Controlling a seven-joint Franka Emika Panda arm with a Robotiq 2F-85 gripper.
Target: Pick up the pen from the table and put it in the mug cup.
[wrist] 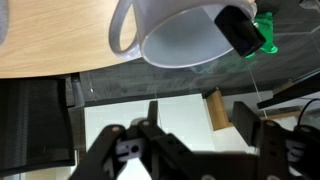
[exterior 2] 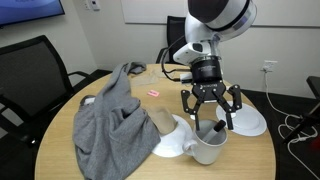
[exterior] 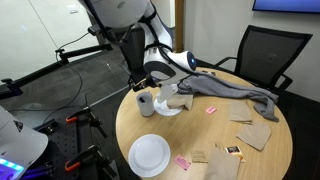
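Observation:
The small grey mug (exterior 2: 208, 150) stands on the round light wood table (exterior 2: 61, 113) near its edge, beside a low white dish (exterior 2: 172, 145). The pen (exterior 2: 216, 128) stands tilted inside the mug, with its dark end above the rim. In the wrist view the mug (wrist: 175, 35) is at the top, and the pen's dark end (wrist: 238, 30) leans on its rim. My gripper (exterior 2: 210, 116) is open and empty, just above the mug and not touching the pen. The gripper (exterior: 145, 88) and the mug (exterior: 146, 100) also show in an exterior view.
A crumpled grey cloth (exterior 2: 115, 115) covers much of the table. A flat white plate (exterior: 150, 155) lies near the table edge. Brown paper pieces (exterior: 255, 132) and small pink items (exterior: 213, 108) lie scattered. A black office chair (exterior: 262, 55) stands behind the table.

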